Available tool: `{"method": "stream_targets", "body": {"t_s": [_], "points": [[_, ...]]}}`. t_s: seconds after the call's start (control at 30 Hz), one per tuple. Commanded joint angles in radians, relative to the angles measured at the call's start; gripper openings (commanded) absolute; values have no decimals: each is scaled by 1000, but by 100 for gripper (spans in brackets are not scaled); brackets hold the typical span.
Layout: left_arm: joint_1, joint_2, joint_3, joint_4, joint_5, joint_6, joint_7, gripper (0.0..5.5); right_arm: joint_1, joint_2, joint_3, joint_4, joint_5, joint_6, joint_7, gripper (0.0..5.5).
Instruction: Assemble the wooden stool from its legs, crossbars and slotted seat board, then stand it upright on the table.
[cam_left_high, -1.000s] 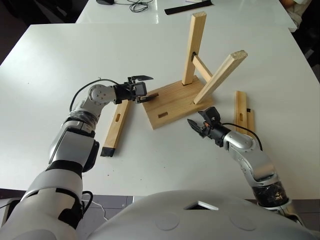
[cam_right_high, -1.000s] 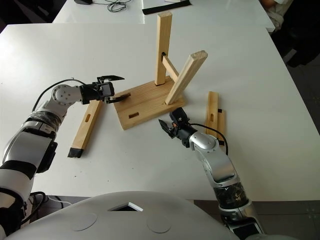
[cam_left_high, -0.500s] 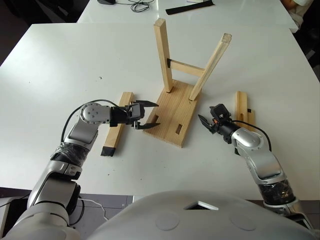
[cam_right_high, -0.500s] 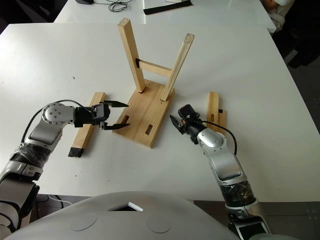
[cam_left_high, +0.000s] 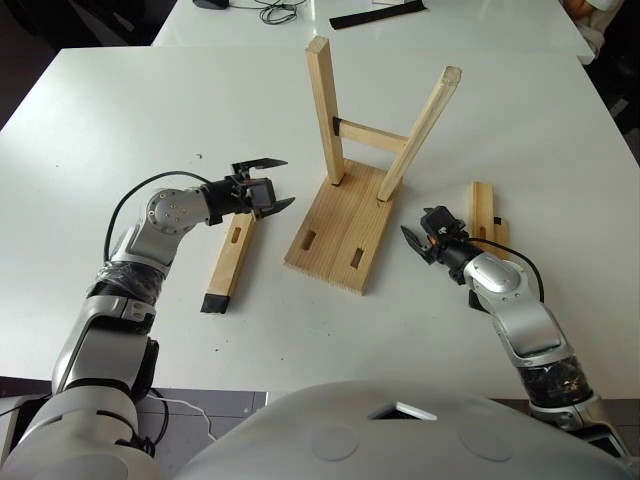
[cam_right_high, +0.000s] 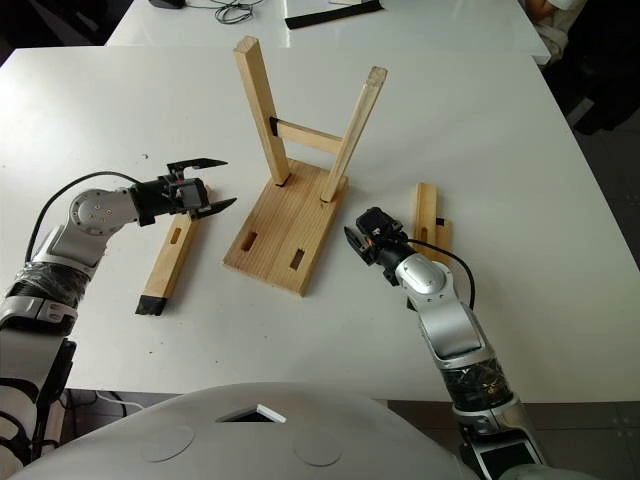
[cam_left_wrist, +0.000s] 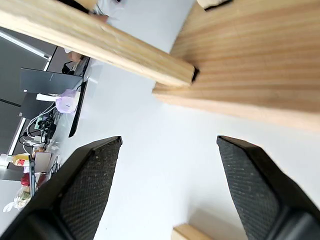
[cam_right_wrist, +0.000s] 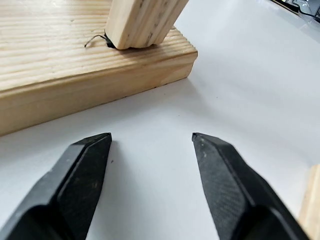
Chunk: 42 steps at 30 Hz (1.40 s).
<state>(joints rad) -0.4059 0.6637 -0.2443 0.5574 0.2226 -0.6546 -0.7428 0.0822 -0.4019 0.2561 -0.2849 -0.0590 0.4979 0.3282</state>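
Where the seat board (cam_left_high: 335, 235) lies flat, left gripper (cam_left_high: 287, 181) and right gripper (cam_left_high: 416, 235) flank its edges, fingers apart and empty.

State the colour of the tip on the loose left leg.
Black tip; left eye view shows it best.

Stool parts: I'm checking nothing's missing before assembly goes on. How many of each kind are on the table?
seat board: 1
standing legs: 2
loose legs: 2
fitted crossbar: 1
loose short bar, likely a crossbar: 1
Total: 7

Office or lab, white tables (cam_left_high: 110, 110), cables (cam_left_high: 277, 10) on the far one, dark screen (cam_left_wrist: 47, 82) nearby.
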Motion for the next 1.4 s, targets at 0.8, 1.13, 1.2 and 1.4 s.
{"method": "stream_targets", "body": {"t_s": [0.8, 1.13, 1.2, 1.4], "points": [[283, 80, -10, -396, -303, 111, -256, 353, 152, -72, 60, -87, -27, -12, 104, 300], [316, 37, 66, -502, -386, 342, -175, 353, 166, -102, -48, -195, 3, 25, 111, 300], [335, 28, 117, -573, -447, 485, -125, 353, 180, -92, -106, -241, 30, 49, 106, 300], [511, 61, 298, -896, -620, 1014, 72, 353, 230, -18, -276, -410, 114, 141, 47, 300]]}}
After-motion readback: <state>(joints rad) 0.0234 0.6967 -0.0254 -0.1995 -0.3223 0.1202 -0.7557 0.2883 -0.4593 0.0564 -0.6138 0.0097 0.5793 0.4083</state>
